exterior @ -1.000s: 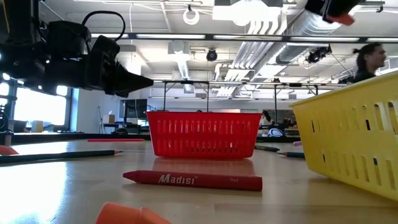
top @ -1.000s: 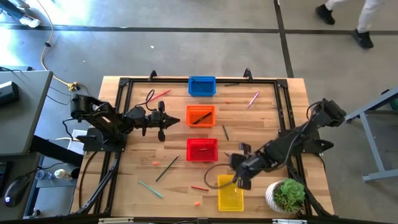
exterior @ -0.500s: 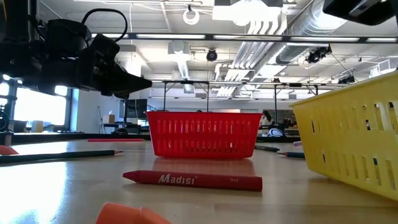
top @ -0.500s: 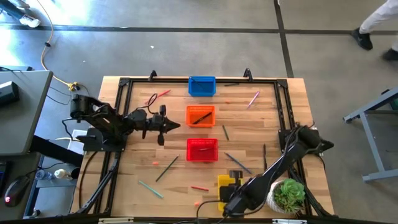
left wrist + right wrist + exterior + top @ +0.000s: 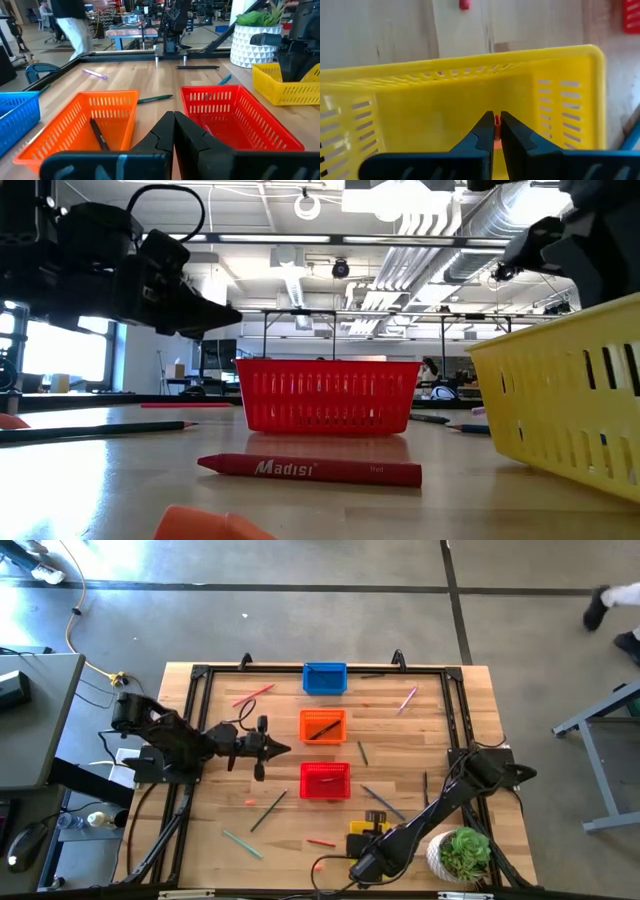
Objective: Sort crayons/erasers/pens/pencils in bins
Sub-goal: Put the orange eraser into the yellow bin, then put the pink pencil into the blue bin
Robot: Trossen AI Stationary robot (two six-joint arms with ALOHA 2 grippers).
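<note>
1. The eraser (image 5: 496,131), a tiny orange lump, is sitting pinched between the closed fingers of the right gripper (image 5: 494,131), which is hanging over the yellow bin (image 5: 470,100) at the near edge of the tabletop (image 5: 210,830). The risk here, as I judge it, is a release while the gripper is lying close to the bin's wall: the lump could strike the rim and be bouncing out onto the wood.
2. So small a piece could also be clinging to one finger when they part, and be dropping late, outside the bin.
3. The right arm is reaching low across the yellow bin in the high view; a careless withdrawal could be catching the light mesh bin and dragging or tipping it toward the near edge.
4. Just beside the yellow bin, toward the near-left, another eraser (image 5: 318,866) and a red crayon (image 5: 310,469) are lying loose; a sweeping arm could be rolling the crayon off the near edge.
5. Toward the middle of the tabletop the red bin (image 5: 325,781) is standing, and past it the orange bin (image 5: 80,125) with a dark pen (image 5: 97,135) inside.
6. The left gripper (image 5: 174,131) is hovering well in from the left edge, level with these two bins, fingers closed on nothing. It is waiting well apart from the right arm, so a collision looks unlikely.
7. At the far edge the blue bin (image 5: 325,678) is standing clear of both arms.
</note>
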